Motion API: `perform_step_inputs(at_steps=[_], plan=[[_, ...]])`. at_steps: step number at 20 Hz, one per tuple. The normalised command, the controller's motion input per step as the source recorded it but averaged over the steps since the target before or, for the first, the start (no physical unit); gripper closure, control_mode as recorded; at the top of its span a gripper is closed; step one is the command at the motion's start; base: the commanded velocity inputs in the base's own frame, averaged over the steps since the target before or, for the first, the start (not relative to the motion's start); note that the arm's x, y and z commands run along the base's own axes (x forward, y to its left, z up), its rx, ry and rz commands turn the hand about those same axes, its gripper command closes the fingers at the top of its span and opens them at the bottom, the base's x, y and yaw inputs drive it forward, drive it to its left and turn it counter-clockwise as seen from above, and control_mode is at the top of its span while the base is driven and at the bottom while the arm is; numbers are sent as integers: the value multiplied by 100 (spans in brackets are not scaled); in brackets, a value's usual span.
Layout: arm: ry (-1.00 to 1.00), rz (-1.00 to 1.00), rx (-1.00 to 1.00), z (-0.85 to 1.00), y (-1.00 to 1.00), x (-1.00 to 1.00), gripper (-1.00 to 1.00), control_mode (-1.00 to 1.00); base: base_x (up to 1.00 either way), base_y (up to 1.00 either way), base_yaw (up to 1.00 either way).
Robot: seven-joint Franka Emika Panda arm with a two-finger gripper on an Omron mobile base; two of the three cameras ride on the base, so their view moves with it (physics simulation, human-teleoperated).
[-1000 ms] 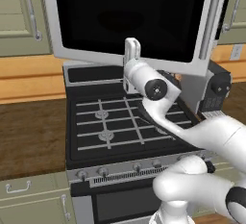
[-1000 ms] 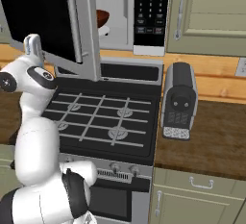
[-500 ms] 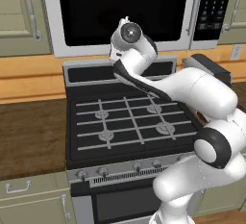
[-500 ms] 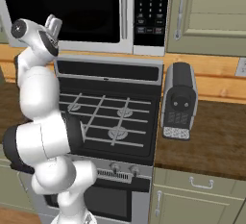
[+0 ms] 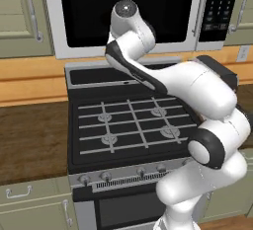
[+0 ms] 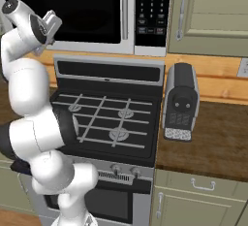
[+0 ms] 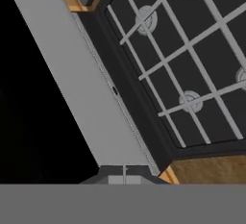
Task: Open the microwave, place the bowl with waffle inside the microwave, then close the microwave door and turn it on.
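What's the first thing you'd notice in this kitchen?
The big white robot arm curling over the black gas stove, its end up against the microwave door. The door is shut, its glass dark, above the stove. A dark coffee machine stands on the wooden counter, right of the stove.

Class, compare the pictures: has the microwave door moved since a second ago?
Yes. The microwave door has swung shut; it now lies flush beside the button panel instead of standing open.
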Motion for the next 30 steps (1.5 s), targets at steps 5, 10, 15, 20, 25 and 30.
perform_step_inputs(at_steps=[5,10,15,20,25,30], plan=[[-18,17,1,-94,-100,-30,100,-100,0,0,0],[-23,10,14,-26,-100,-100,100,-100,0,0,0],[-21,0,26,47,-100,-100,100,-100,0,0,0],[-18,0,30,96,-100,-85,100,-100,0,0,0],[-26,0,26,89,-99,-43,100,-100,0,0,0],[-17,0,11,40,-92,-15,100,-100,0,0,0]])
